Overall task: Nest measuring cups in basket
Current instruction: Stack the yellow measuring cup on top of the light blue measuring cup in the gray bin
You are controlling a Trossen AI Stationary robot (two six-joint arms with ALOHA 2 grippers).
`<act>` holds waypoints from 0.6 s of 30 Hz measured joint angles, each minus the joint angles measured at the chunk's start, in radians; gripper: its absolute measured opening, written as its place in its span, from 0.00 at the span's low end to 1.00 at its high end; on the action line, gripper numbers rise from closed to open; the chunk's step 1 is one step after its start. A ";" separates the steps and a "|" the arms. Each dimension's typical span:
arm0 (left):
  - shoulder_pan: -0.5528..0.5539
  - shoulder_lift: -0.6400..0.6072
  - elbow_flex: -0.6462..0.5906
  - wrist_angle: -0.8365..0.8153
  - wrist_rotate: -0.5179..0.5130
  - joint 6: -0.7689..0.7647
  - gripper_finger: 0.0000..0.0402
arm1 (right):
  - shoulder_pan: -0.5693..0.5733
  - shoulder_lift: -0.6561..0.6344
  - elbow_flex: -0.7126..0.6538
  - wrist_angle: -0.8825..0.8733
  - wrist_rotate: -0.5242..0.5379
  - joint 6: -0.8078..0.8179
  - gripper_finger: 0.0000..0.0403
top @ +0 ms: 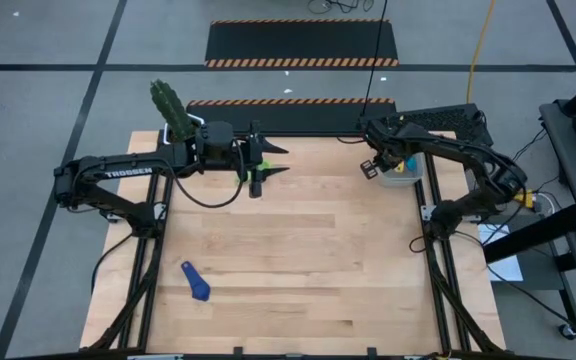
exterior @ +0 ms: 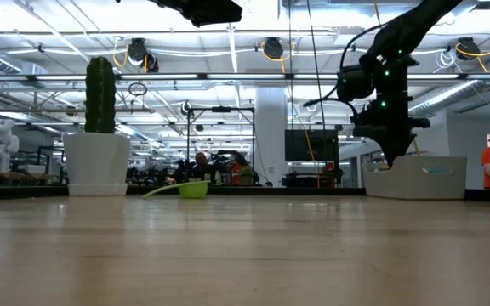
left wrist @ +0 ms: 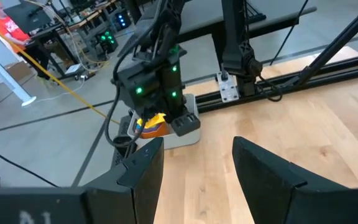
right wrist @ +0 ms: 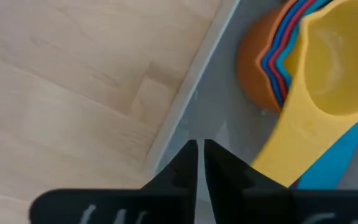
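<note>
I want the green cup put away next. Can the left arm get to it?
Probably yes. The green cup lies on the table right under the left end effector, whose fingers stand open, and nothing sits between them. The right end effector is away over the basket.

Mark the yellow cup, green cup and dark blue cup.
yellow cup (right wrist: 337, 68): right wrist view, inside of the bowl.
green cup (exterior: 194, 189): low view, bowl's side.
dark blue cup (top: 200, 290): high view, the bowl.

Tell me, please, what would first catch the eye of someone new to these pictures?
Probably the bright stack of measuring cups, yellow on top, nested in the basket at the table's far right, with the right gripper over it, jaws shut. Next, the cactus at the far left corner, and a lone blue cup near the front left.
</note>
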 joint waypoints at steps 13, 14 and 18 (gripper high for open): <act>0.000 0.000 0.000 0.000 0.000 0.000 0.49 | -0.064 0.017 0.000 -0.020 0.055 -0.085 0.00; 0.000 0.000 0.000 -0.001 0.000 0.000 0.49 | -0.070 0.017 0.000 -0.027 0.055 -0.085 0.00; 0.000 -0.007 0.000 -0.010 0.000 0.000 0.49 | -0.085 0.017 0.000 -0.049 0.065 -0.085 0.00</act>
